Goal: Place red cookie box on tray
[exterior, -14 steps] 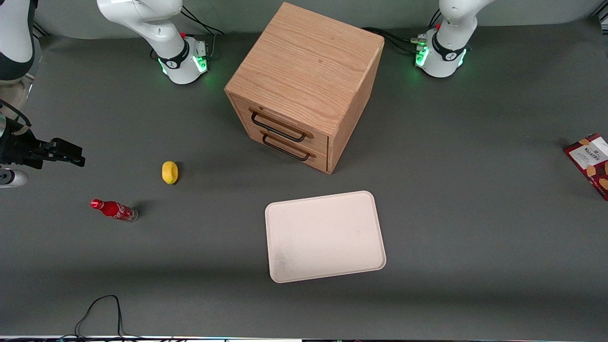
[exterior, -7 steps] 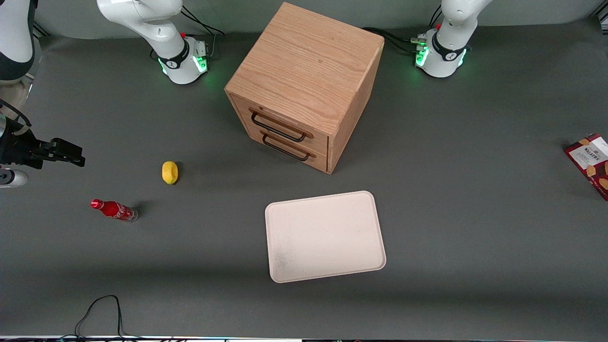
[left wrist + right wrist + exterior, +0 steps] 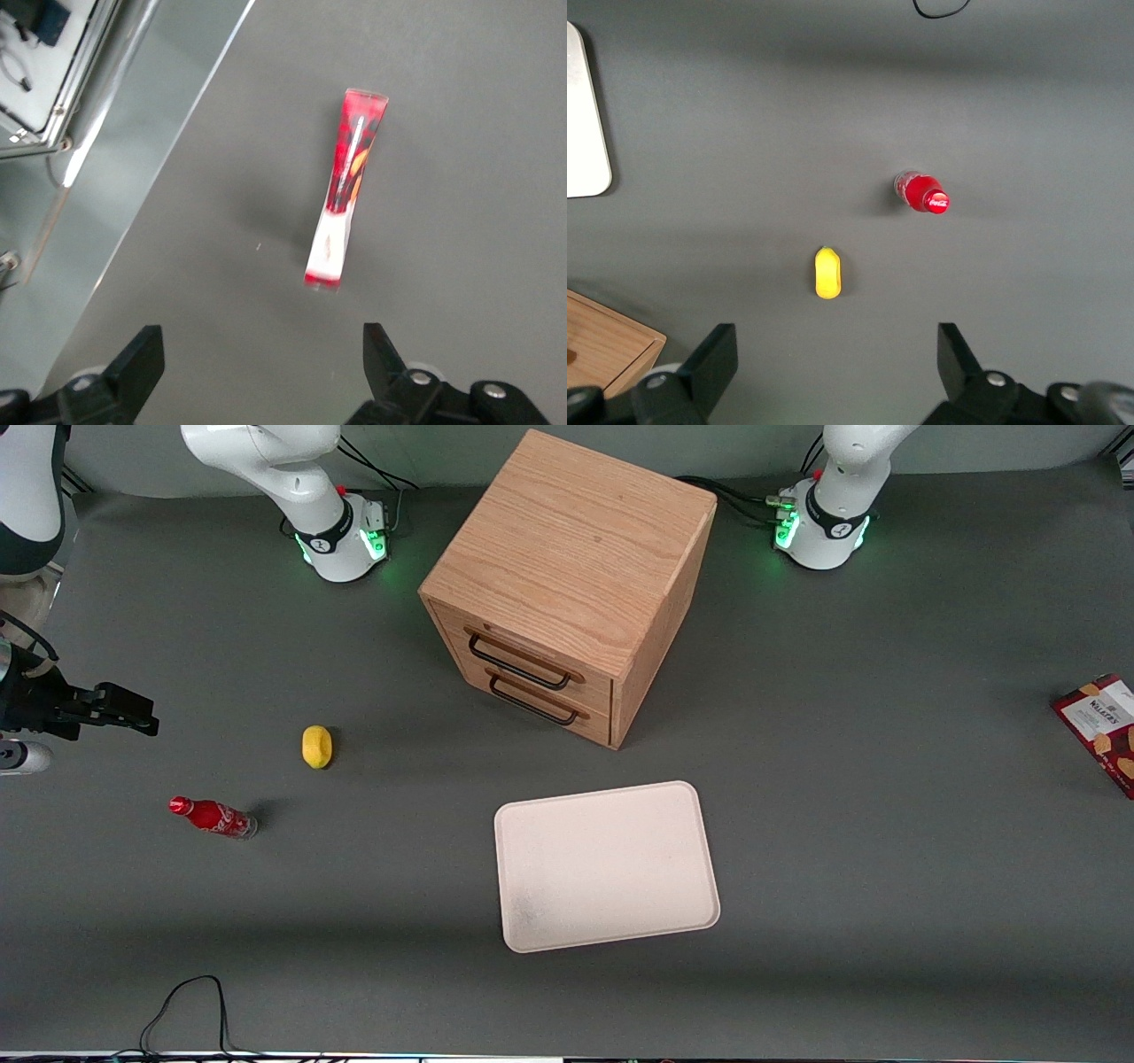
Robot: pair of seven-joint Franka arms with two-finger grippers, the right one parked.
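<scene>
Red cookie box (image 3: 1101,729) is lying at working arm's end of worktop (image 3: 886,779), well apart from tray (image 3: 606,865). Gripper (image 3: 263,354) is hovering near box w/ jaws wide apart, touching nothing. One box, one tray.

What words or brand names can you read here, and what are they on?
"WALKERS": on the white label of the red cookie box; its smaller print is unreadable.
White script on the red soda bottle: probably the Coca-Cola logo, too small to read surely.
Nothing on the tray, the drawer cabinet or the open gripper hovering above the table near the box.
</scene>
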